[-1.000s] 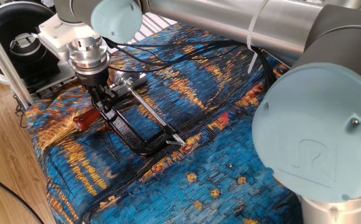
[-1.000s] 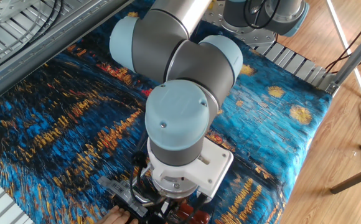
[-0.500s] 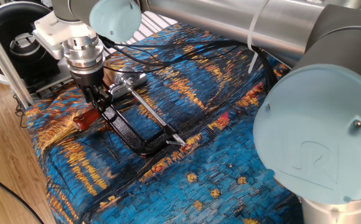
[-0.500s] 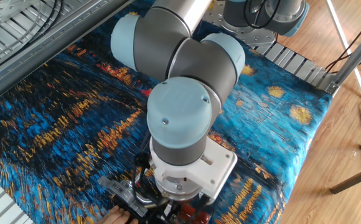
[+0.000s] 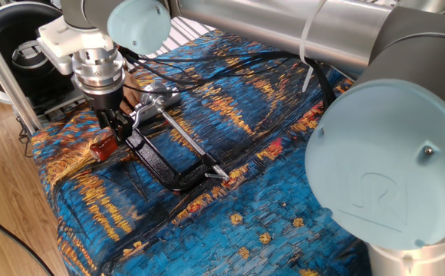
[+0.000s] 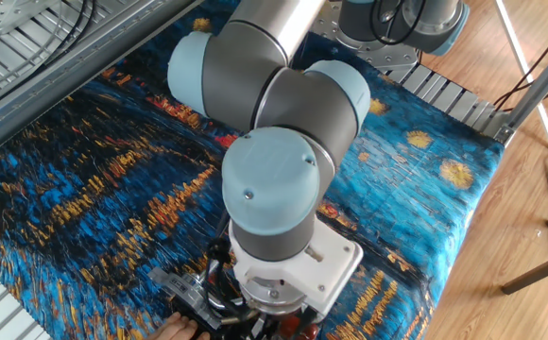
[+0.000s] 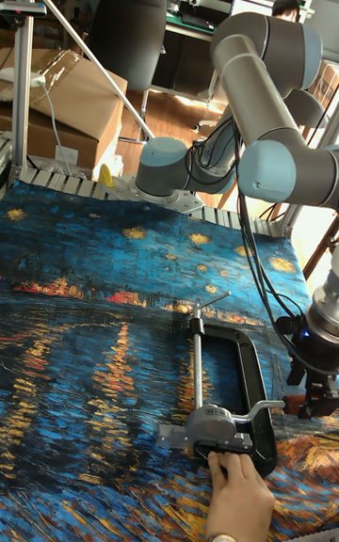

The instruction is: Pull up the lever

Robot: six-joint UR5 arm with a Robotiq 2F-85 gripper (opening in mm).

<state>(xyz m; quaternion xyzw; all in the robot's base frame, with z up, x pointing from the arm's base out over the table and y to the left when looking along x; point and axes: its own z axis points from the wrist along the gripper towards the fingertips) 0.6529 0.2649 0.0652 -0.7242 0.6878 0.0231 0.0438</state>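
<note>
The lever [image 5: 104, 146] is a short silver bar with a red-orange sleeve, hinged on the black clamp frame [image 5: 158, 165] lying on the blue patterned cloth. My gripper [image 5: 113, 125] points straight down at the cloth's left end and is open at the lever, just above the sleeve. In the tall fixed view the gripper [image 7: 304, 384] hangs at the right, the red sleeve [image 7: 295, 406] sits under its fingers and the silver bar [image 7: 260, 407] runs left to the clamp head. In the other fixed view my own wrist [image 6: 274, 283] hides the gripper.
A person's hand [image 7: 240, 495] holds down the clamp head. The clamp's long thin rod [image 5: 188, 138] runs along the cloth. Black cables [image 5: 207, 57] cross the cloth behind it. The table's left edge [image 5: 46, 176] lies close to the gripper.
My gripper has shifted left and slightly to the front. The red sleeve now looks shorter and more tilted than one second ago. The clamp frame has stayed put.
</note>
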